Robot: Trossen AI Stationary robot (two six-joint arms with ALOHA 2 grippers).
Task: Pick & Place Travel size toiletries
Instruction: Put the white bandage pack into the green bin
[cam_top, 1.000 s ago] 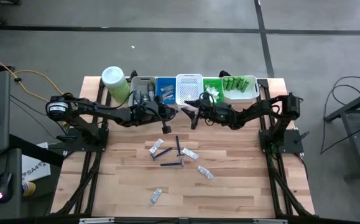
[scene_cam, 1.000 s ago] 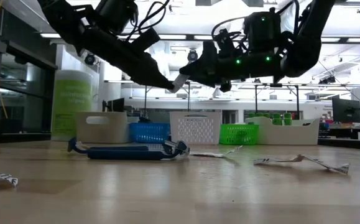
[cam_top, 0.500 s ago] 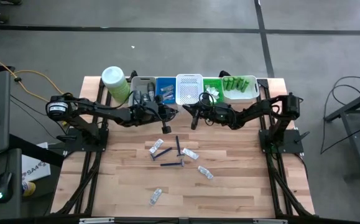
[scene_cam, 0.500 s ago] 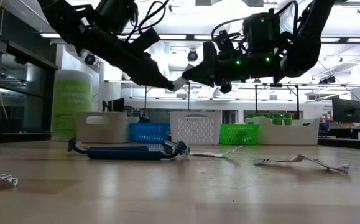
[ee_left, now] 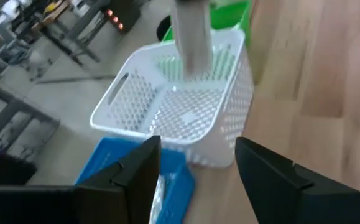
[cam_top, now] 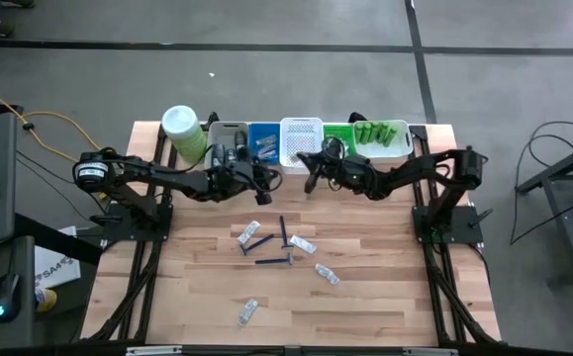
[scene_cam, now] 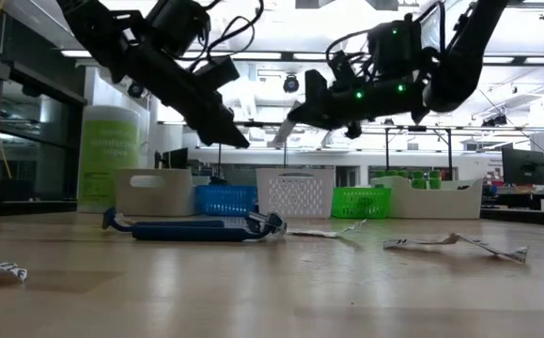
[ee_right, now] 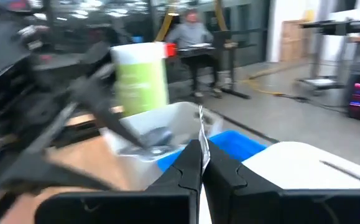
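- The right gripper (cam_top: 311, 181) hangs above the table just in front of the white lattice basket (cam_top: 301, 141). Its fingers are pressed together on a thin pale sachet (ee_right: 201, 127), which stands edge-on between the pads in the right wrist view and shows as a light sliver below the fingertips in the low view (scene_cam: 279, 136).
- The left gripper (cam_top: 263, 176) hovers in front of the blue bin (cam_top: 263, 139), at 9 o'clock from the right gripper and apart from it. Its jaws stand well apart with nothing between them; past them the left wrist view shows the basket's perforated plastic walls (ee_left: 226, 134).
- The remaining toiletries lie loose on the wooden table (cam_top: 385, 287), at 6 o'clock from both grippers: a dark blue razor (cam_top: 274, 261) lying flat, a second dark stick (cam_top: 284, 232) at 12 o'clock from it, and crinkled clear sachets beside them (cam_top: 303, 244) (cam_top: 327, 276) (cam_top: 247, 312) (cam_top: 250, 231).
- Bare plank surface lies open at 3 and 9 o'clock from this scatter, out to the table edges.
- Along the far edge stand a grey bin (cam_top: 228, 139), the blue bin, the basket, a green basket (cam_top: 337, 137) and a tray of small green bottles (cam_top: 382, 133), side by side.
- A tall pale-green jar with a white lid (cam_top: 181, 131) stands at 9 o'clock from the grey bin.
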